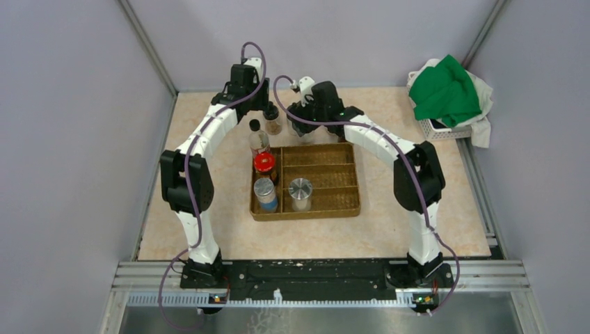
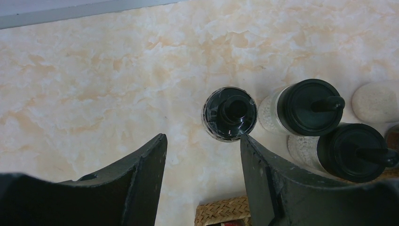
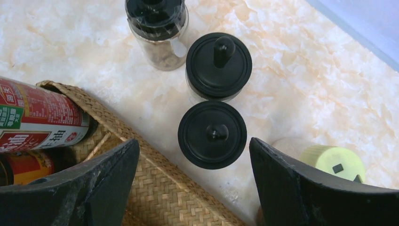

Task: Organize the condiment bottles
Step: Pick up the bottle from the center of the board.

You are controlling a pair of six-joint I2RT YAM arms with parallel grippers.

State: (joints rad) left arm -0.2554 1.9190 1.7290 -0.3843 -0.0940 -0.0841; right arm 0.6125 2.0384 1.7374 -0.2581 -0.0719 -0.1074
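Observation:
Several condiment bottles stand in the woven tray: a tall black-capped, red-labelled bottle, a red-lidded jar, a jar with a blue label and a silver-lidded jar. Behind the tray a black-lidded jar stands beside two black knob-lidded jars. A yellow-green-lidded jar lies to the right. My left gripper is open and empty, just short of the black-lidded jar. My right gripper is open and empty over the nearer knob-lidded jar.
The tray's back rim lies under my right gripper, its corner under my left. The pale body of the yellow-green-lidded jar shows at the right of the left wrist view. A white basket with green cloth sits at the back right.

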